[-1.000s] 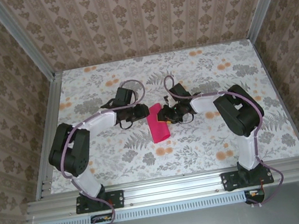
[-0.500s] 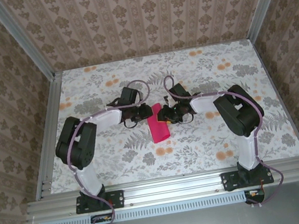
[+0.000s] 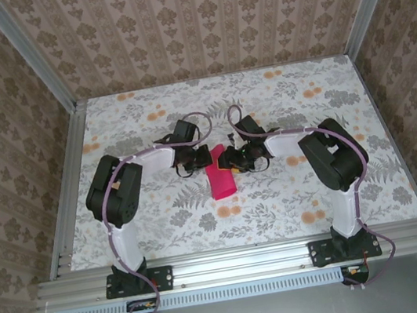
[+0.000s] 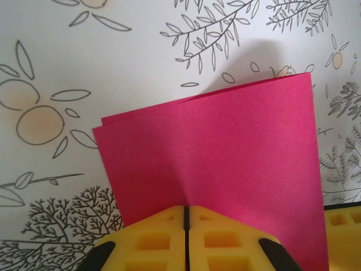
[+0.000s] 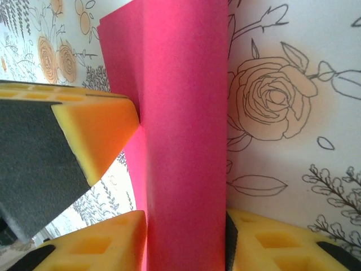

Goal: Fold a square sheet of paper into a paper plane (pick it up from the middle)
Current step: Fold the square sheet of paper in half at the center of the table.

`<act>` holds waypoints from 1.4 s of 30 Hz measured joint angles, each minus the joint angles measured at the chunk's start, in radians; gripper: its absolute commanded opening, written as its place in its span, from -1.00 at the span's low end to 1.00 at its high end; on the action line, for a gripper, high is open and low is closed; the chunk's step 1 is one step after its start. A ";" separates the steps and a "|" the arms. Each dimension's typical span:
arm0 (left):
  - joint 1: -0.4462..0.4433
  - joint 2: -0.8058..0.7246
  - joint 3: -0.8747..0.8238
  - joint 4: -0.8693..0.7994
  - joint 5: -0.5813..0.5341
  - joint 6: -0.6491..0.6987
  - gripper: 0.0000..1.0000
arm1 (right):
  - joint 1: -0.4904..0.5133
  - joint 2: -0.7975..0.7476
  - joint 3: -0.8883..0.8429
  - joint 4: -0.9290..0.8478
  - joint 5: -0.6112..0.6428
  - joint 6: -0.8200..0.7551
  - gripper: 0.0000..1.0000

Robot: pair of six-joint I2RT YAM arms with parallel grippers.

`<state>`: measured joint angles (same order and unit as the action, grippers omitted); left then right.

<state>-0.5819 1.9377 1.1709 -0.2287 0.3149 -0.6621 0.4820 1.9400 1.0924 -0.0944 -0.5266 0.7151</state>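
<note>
The square sheet of paper [image 3: 220, 177] is bright magenta and folded double into a narrow rectangle at the table's middle, its near end resting on the table. In the left wrist view its two layers [image 4: 214, 152] show slightly offset at the upper left corner. My left gripper [image 3: 199, 158] is shut, and its yellow tips [image 4: 185, 210] rest against the sheet's face. My right gripper [image 3: 229, 161] reaches in from the right. The folded paper [image 5: 183, 141] stands between its fingers [image 5: 185, 217] and touches both pads. A left finger [image 5: 96, 124] meets the paper's edge. The paper plane is out of view.
The flower-printed table top [image 3: 294, 198] is bare around the paper. Metal frame rails [image 3: 70, 186] run along the sides, and wallpapered walls [image 3: 203, 22] close in the back and sides. Both arm bases [image 3: 133, 280] sit at the near edge.
The left arm has swung right until its gripper reached the paper, and its jaws have shut. The right gripper stays at the paper with its jaws a little wider.
</note>
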 measured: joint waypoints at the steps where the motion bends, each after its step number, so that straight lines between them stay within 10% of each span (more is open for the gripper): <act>1: 0.000 0.001 0.001 -0.003 0.000 0.000 -0.85 | 0.000 -0.004 0.002 -0.012 0.006 -0.008 -0.07; 42: 0.038 -0.114 -0.047 0.049 -0.035 -0.034 -0.39 | -0.006 0.018 0.086 -0.225 0.053 -0.114 -0.24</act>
<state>-0.5442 1.8233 1.1244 -0.1795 0.2798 -0.6964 0.4759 1.9583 1.1786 -0.3191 -0.4736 0.6014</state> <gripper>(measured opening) 0.306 0.376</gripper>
